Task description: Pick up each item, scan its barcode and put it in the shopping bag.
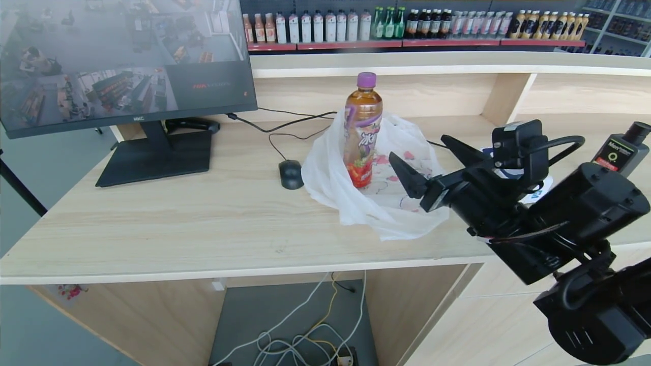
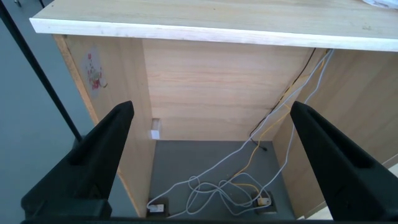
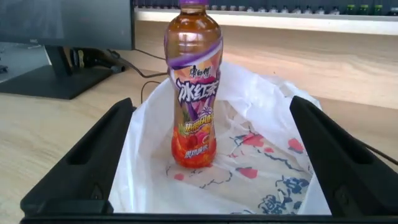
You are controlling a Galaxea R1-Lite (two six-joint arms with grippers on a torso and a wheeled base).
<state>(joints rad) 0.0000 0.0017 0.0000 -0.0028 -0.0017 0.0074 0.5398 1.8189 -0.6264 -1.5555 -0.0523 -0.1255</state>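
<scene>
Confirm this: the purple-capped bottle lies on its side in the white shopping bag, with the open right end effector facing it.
Not quite: the bottle stands upright in the shopping bag, as the right wrist view shows. The right end effector is indeed open and faces it.

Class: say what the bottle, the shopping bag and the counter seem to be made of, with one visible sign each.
Bottle: clear glossy plastic, probably; amber drink shows through.
Shopping bag: thin whitish plastic film; crumpled, semi-translucent.
Counter: pale matt wood or wood-look laminate; grain lines show.
</scene>
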